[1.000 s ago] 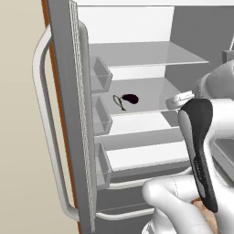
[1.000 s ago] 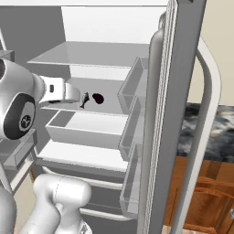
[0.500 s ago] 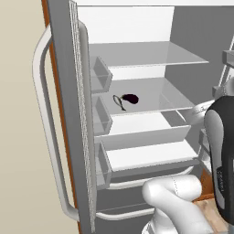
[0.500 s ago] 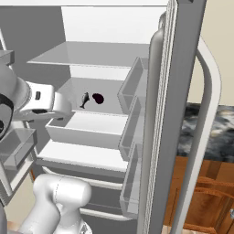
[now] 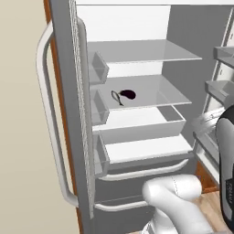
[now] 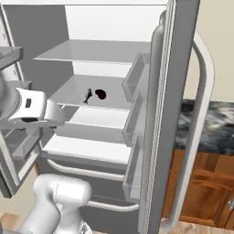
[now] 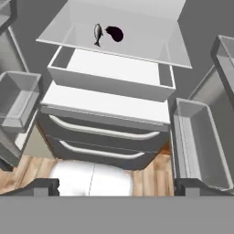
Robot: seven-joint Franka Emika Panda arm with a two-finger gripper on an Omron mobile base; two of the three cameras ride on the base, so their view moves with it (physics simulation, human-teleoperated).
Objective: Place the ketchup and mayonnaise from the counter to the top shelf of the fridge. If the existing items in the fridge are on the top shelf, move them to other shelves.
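In the left base view the fridge is standing with both doors swung wide, the left door filling the nine o'clock side with its long pale handle. The top shelf is sitting at about twelve o'clock. On the middle shelf below it two small existing items are lying just beside each other: a slim fish to the left and a dark eggplant to the right. In the hand view the fish is lying with its long axis running from twelve to six o'clock, and which end is its head is too small to tell; the eggplant is sitting at its three o'clock, its rounded body showing no clear direction. A drawer is sitting beneath that shelf.

The gripper is hanging in front of the lower drawers at six o'clock of the hand view, its jaws spread wide and pinching nothing.
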